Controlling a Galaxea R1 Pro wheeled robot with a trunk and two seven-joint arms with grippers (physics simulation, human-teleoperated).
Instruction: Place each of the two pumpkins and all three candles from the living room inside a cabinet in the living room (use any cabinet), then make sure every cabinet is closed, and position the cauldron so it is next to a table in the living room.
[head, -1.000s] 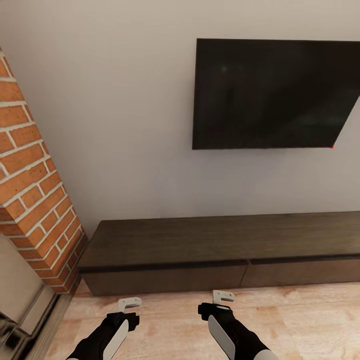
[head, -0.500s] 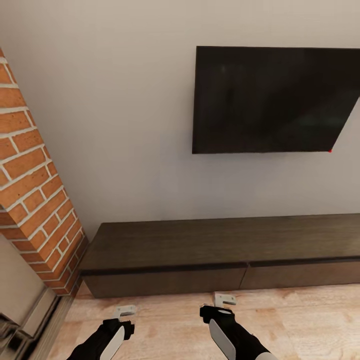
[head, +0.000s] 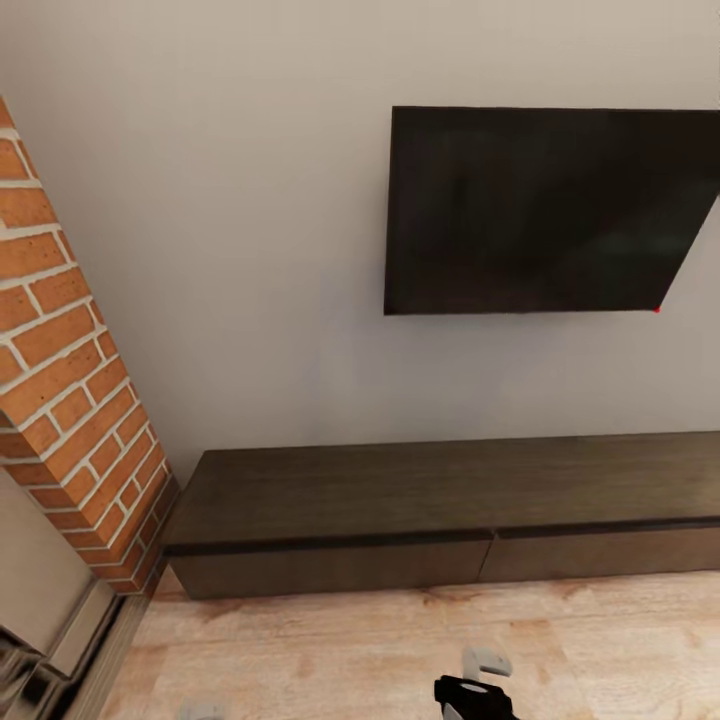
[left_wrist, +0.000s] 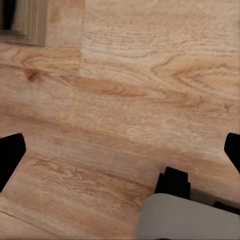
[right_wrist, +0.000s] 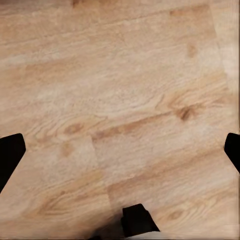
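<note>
Wood floor (head: 330, 650) runs up to the cabinet (head: 400, 530), drawers all flush. Right gripper (head: 487, 662) hangs low with fingers spread wide, so does the left (left_wrist: 120, 150). I'd go hunting pumpkins next.

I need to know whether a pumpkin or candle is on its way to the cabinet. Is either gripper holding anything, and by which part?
Nothing is held. In both wrist views the jaws stand wide apart over bare wooden floor. The cabinet is closed.

The cabinet (head: 440, 525) stands against the wall under the television (head: 545, 210), brick column (head: 70, 400) at its left.
</note>
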